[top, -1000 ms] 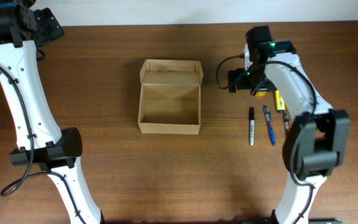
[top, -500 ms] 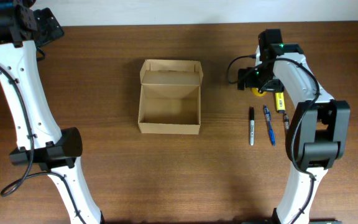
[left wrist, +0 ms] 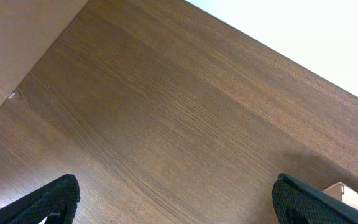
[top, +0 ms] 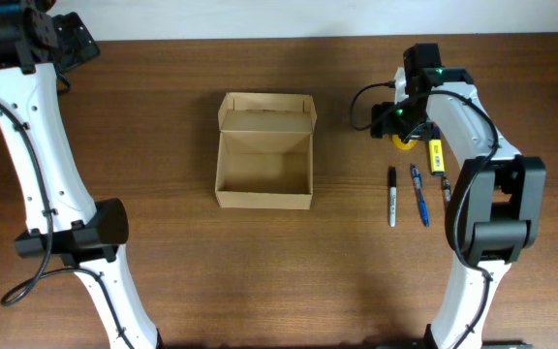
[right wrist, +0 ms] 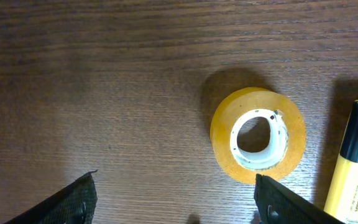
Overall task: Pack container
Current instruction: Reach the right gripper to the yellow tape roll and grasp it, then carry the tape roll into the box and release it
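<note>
The container [top: 264,155], a tan cardboard box, stands open at the table's middle with its flap lid tilted back and nothing visible inside. My right gripper [top: 402,126] hovers over a yellow tape roll [top: 405,142] to the box's right. In the right wrist view this gripper [right wrist: 176,205] is open over bare wood. The tape roll [right wrist: 258,135] lies flat just beyond its right finger [right wrist: 291,202], not between the fingers. My left gripper [top: 77,44] is at the far left back corner. Seen from the left wrist, that gripper [left wrist: 176,202] is wide open above bare table.
A yellow highlighter [top: 435,155] lies right of the tape, also seen in the right wrist view [right wrist: 353,168]. A black marker [top: 392,196], a blue pen [top: 419,194] and a thin dark pen [top: 446,187] lie side by side nearer the front.
My right arm has swung to the right, from between the box and the tape to over the tape roll, and has held there for the last half second. The left arm is unmoved.
</note>
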Robot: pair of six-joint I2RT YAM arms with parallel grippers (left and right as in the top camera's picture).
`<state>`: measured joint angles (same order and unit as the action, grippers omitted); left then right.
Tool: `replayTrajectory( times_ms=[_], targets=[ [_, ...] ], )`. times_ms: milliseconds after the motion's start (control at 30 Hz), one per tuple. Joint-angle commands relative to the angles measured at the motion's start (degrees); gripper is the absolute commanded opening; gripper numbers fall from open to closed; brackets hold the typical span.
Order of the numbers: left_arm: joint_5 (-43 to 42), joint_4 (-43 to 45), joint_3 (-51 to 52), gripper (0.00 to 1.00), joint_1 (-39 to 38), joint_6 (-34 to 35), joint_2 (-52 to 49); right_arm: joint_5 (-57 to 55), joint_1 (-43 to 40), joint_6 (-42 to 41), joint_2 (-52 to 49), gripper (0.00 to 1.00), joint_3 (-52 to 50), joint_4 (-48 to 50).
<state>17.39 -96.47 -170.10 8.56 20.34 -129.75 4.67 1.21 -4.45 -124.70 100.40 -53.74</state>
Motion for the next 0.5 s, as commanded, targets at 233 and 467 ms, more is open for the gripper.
replayTrajectory(
  times_ms=[233, 467],
  targets=[
    [0.4, 0.0, -0.5, 1.00, 0.2, -0.7, 1.7, 0.4, 0.3, 1.0, -4.3, 0.82, 0.9, 1.7],
    [0.4, 0.0, -0.5, 1.00, 0.2, -0.7, 1.7, -0.8, 0.3, 1.7, -5.6, 0.82, 0.9, 2.1]
  ],
)
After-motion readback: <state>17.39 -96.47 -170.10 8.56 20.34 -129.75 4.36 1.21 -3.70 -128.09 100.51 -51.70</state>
